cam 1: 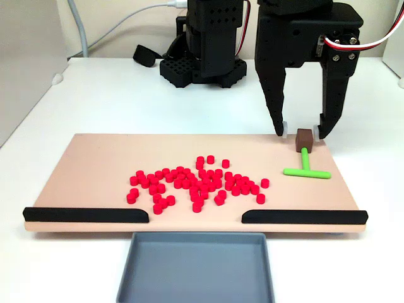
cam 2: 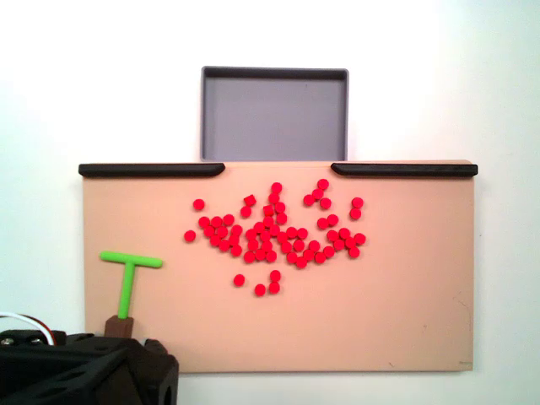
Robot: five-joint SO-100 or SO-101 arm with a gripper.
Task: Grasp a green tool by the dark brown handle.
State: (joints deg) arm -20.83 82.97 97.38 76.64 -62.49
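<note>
A board (cam 1: 95,158) lies on the desk (cam 1: 113,95). In a fixed view facing the arm, a scatter of small cylinders (cam 1: 196,183) sits mid-board, with the T-shaped tool (cam 1: 305,165) to their right, its handle (cam 1: 304,137) at the far edge between the fingertips of the claw (cam 1: 302,134). Two strips (cam 1: 85,215) line the near edge; a tray (cam 1: 196,268) lies before the gap between them.

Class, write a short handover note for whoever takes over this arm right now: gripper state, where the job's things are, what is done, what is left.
Gripper: open, fingertips down at the board, one on each side of the brown handle; contact not clear.
Green tool: flat on the board, right of the red cylinders in that fixed view, crossbar toward the grey tray.
Done: gripper lined up on the handle.
Left: close on the handle.
</note>
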